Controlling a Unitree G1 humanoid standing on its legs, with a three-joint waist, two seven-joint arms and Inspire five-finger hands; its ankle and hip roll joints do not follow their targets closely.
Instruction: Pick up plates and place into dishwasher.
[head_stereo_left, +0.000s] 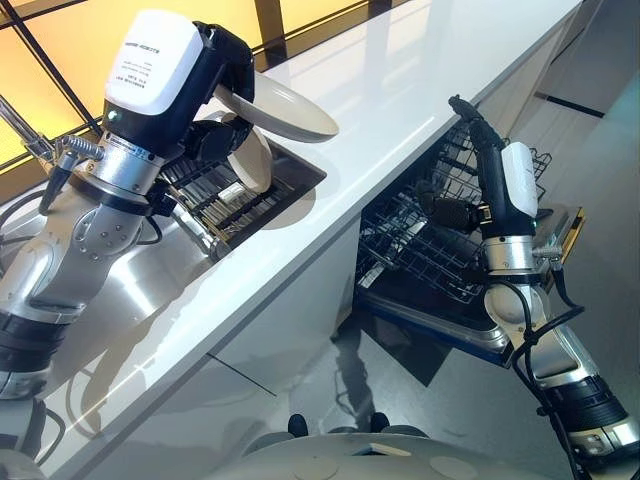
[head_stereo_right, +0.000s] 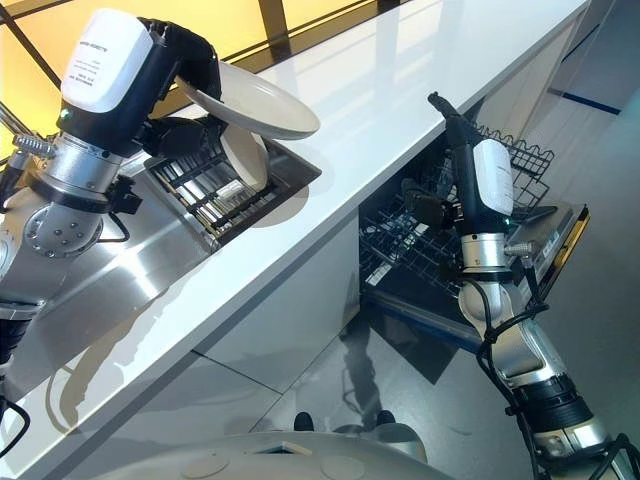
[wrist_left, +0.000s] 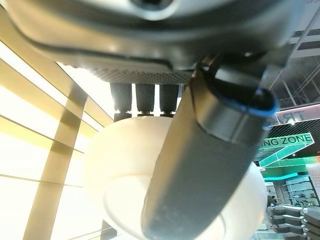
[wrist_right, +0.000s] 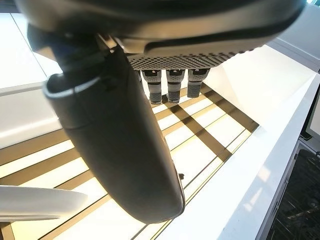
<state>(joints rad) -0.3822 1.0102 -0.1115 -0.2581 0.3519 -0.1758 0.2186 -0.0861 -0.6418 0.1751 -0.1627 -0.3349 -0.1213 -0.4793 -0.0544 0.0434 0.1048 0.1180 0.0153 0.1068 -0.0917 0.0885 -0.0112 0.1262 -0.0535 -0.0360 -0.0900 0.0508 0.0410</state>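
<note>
My left hand holds a cream plate lifted above the drying rack, thumb and fingers pinching its rim. In the left wrist view the thumb lies across the plate's underside and the fingers curl over its far edge. A second cream plate stands on edge in the rack. My right hand is raised over the open dishwasher's lower rack, fingers straight and holding nothing.
A white countertop runs from the sink area to the far right. The open dishwasher door juts out low below the counter edge. A faucet stands at far left by the steel sink surround.
</note>
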